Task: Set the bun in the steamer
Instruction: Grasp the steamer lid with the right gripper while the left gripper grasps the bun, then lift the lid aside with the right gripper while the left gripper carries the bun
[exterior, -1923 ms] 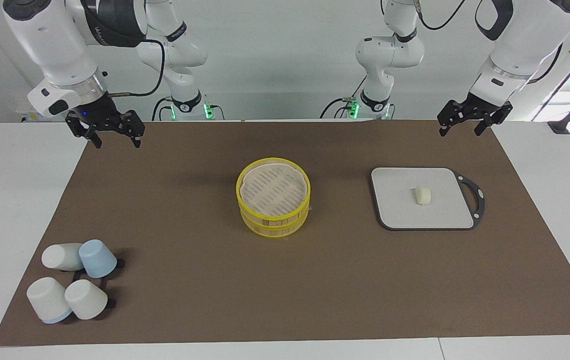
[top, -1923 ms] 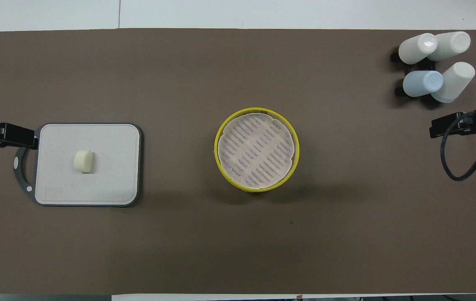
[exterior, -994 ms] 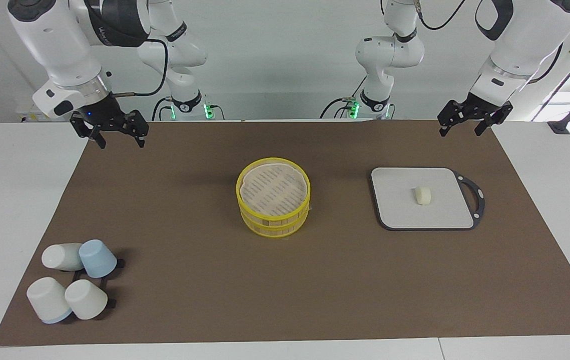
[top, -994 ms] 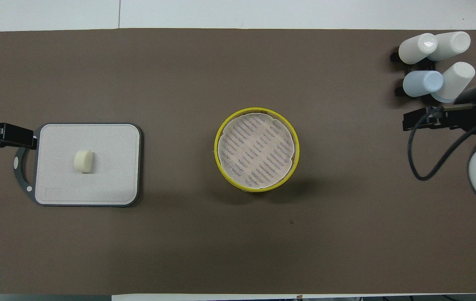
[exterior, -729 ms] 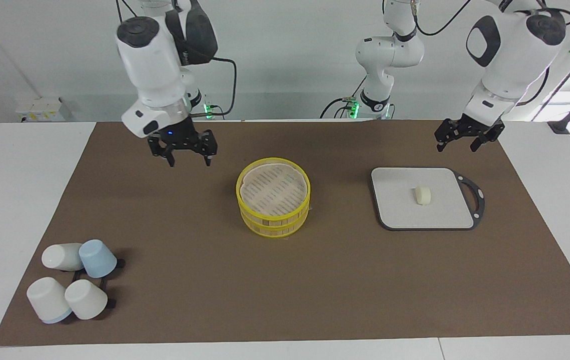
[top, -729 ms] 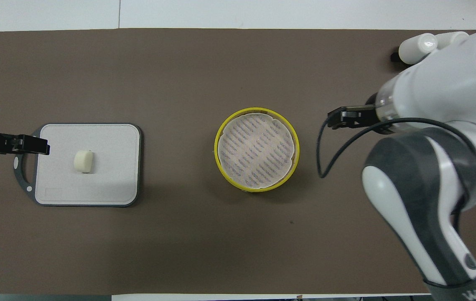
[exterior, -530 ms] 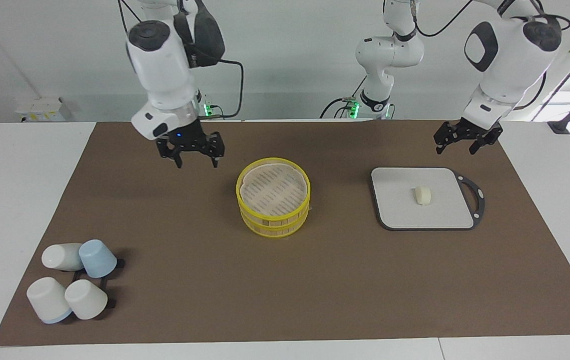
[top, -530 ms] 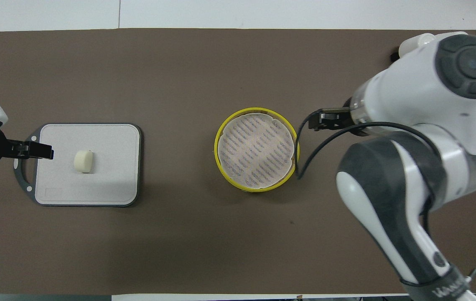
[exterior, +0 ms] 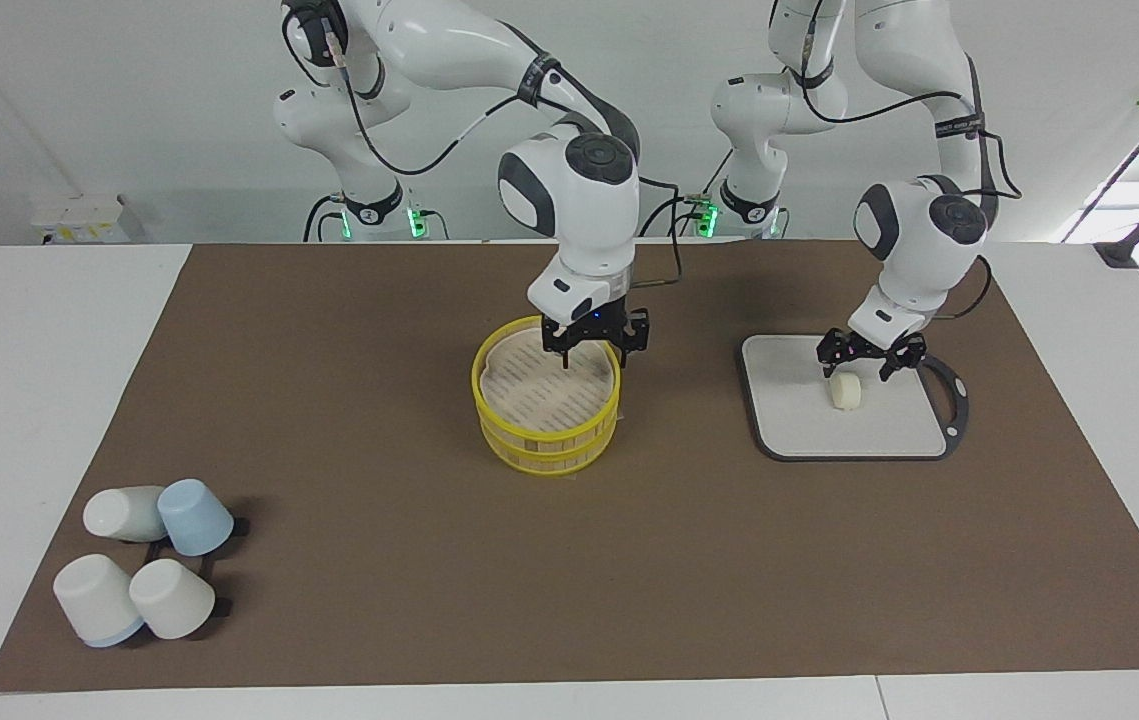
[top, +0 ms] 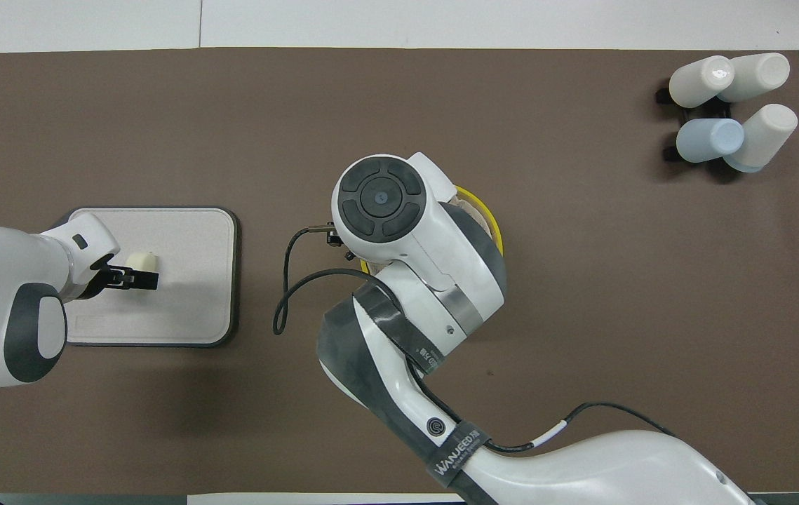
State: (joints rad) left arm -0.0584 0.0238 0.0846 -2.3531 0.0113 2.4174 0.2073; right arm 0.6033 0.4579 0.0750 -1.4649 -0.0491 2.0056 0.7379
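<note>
One smooth, stubby cream bun [exterior: 845,391] lies on a flat grey board [exterior: 799,420], with the left gripper [exterior: 863,362] spread open just above it. One round yellow-rimmed steamer [exterior: 546,433] sits mid-mat beneath the open right gripper [exterior: 593,353]. Four cups [exterior: 143,570] cluster on the brown mat [exterior: 629,560].

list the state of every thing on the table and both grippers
bun: lying on the board, not gripped
steamer: upright, two tiers, top tier holding only a paper liner
board: flat, bun on it
cups: four, tipped over in a cluster
left gripper: jaws open, over the bun
right gripper: jaws open, at the steamer's rim
</note>
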